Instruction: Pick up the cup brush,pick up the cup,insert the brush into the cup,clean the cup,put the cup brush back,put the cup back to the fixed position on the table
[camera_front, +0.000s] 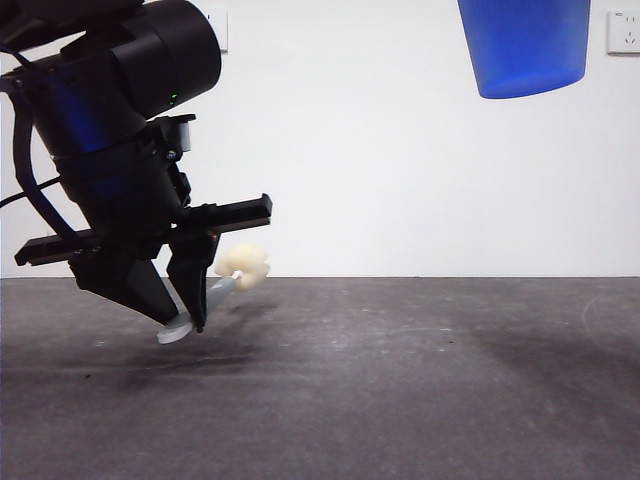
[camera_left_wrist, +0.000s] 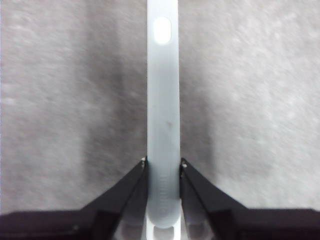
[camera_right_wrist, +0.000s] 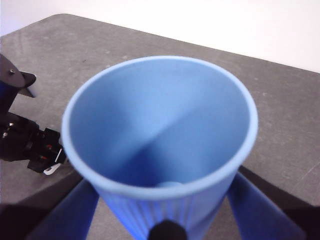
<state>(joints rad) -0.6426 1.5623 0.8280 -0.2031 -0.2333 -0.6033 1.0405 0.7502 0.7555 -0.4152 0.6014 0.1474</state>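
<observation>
Left tool (camera_front: 190, 310) pinches the cup brush (camera_left_wrist: 163, 125) by its grey handle, low over the bench (camera_front: 400, 380), sponge head tilted up. Right tool (camera_right_wrist: 167, 220) grips the cup (camera_right_wrist: 160, 145) high above the bench, well apart from the brush.

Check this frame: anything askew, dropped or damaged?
Nothing stands out. The left gripper clamps the cup brush by its handle, low over the table; the right gripper holds the cup aloft, empty and intact.
</observation>
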